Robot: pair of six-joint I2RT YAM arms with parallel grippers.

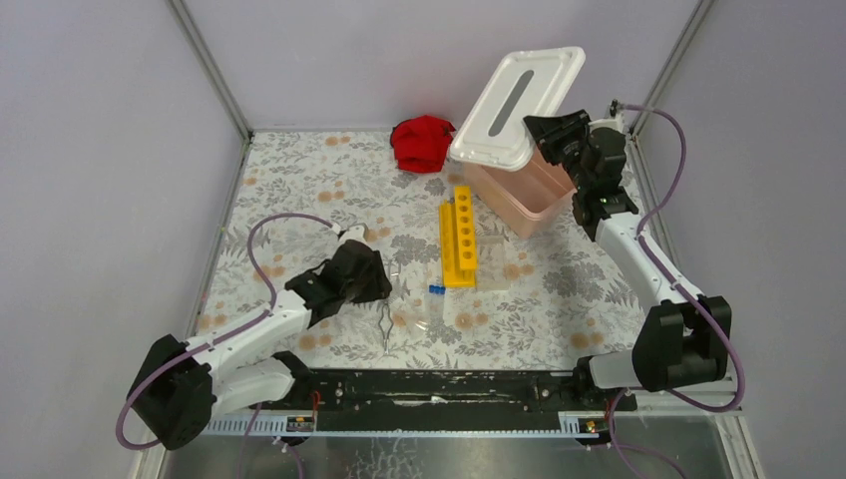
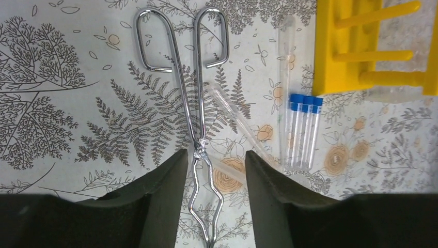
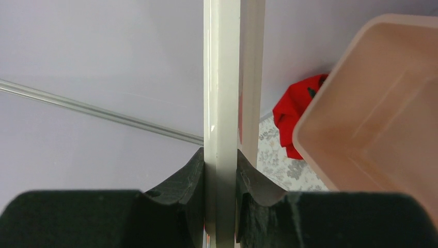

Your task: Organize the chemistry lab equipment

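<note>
Thin metal tongs (image 2: 192, 98) lie on the floral table, also in the top view (image 1: 385, 321). My left gripper (image 2: 213, 160) is open, its fingers either side of the tongs' pivot, not closed on them. Three small blue-capped tubes (image 2: 303, 129) lie right of it, near the end of the yellow rack (image 2: 374, 44), which shows in the top view (image 1: 460, 237). My right gripper (image 3: 222, 157) is shut on the edge of the white lid (image 3: 221, 103), holding it tilted up (image 1: 519, 95) over the pinkish bin (image 1: 519, 195).
A red cloth (image 1: 421, 142) lies at the back of the table, left of the bin. Clear glass tubes (image 2: 235, 121) lie beside the tongs. The enclosure's walls and metal frame posts close in the table on three sides.
</note>
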